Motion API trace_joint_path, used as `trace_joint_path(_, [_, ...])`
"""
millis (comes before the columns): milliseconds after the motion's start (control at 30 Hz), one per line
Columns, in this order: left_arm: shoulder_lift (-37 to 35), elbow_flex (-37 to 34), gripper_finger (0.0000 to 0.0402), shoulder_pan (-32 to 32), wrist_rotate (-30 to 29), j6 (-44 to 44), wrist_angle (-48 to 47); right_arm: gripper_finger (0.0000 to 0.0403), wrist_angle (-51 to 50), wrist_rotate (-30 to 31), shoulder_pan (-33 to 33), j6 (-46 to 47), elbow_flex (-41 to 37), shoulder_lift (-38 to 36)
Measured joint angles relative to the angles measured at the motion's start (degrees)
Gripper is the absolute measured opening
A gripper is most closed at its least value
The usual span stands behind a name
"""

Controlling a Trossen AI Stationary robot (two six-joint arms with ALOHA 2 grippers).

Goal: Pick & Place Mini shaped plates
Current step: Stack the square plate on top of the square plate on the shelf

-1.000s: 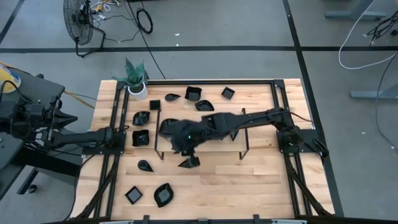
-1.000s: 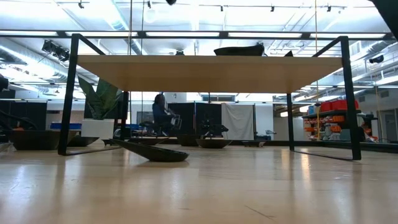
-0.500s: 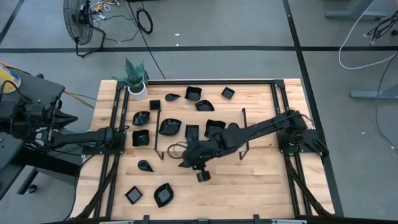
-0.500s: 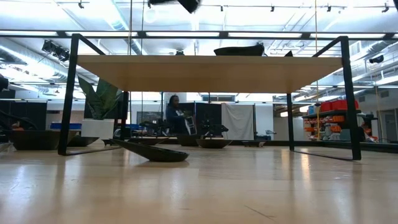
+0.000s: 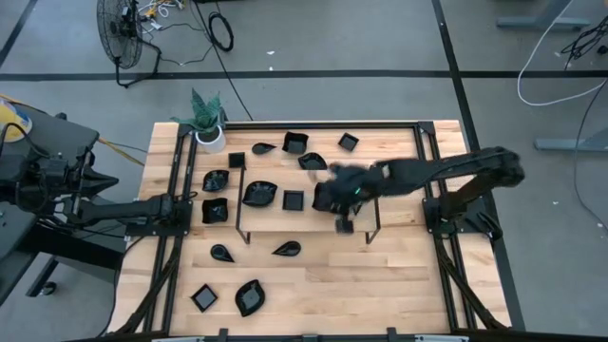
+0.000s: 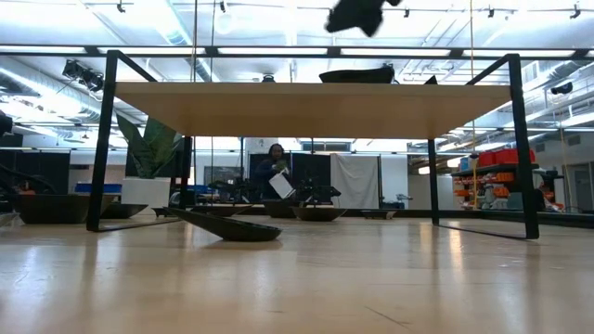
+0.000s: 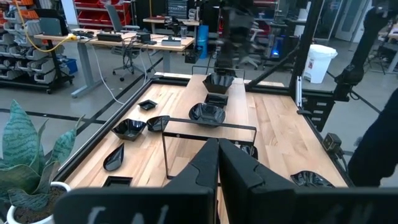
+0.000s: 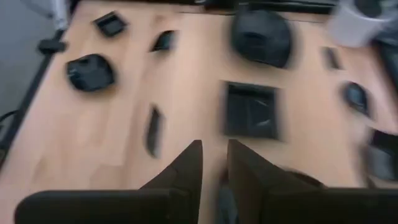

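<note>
Several small glossy black plates lie on the wooden table [image 5: 399,275]. Among them are a teardrop plate [image 5: 286,249], a square plate [image 5: 294,200] and a leaf plate [image 5: 258,193]. My right gripper [image 5: 334,207] hovers high over the middle right of the table. In its wrist view its fingers [image 8: 214,165] stand slightly open with bare wood in the gap. It shows as a dark blur at the top of the low view [image 6: 357,14]. My left gripper [image 7: 217,163] waits shut off the table's left edge.
A wooden shelf on thin black legs [image 5: 372,204] stands mid-table with some plates on it. A white pot with a green plant [image 5: 209,128] sits at the far left corner. More plates lie along the far edge [image 5: 294,142] and at the near left [image 5: 250,296]. Bare wood lies at the near right.
My right gripper has swung back from over the teardrop plate toward the table's right edge and a little toward the far edge, rolling as it went. The teardrop plate has stayed lying on the table. My left arm has kept still.
</note>
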Motion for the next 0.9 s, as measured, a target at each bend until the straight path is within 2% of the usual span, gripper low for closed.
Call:
trace_joint_path(233, [0.0,0.0,0.0018,0.0,0.0,0.02,0.01,0.0077,-3.33,0.0,-13.04,-3.61,-4.46,-10.91])
trace_joint_path(567, [0.0,0.0,0.0018,0.01,0.0,0.02,0.01,0.0078,-4.47,-0.3,-31.02,-6.29,-4.52,-11.64])
trace_joint_path(700, [0.0,0.0,0.0018,0.0,0.0,0.02,-0.01,0.0097,-4.99,-0.81,-37.03,-0.89,-4.52,-10.3])
trace_joint_path(900, [0.0,0.0,0.0018,0.01,-0.02,0.02,-0.01,0.015,-6.38,-0.74,-45.28,11.65,-4.55,-7.7])
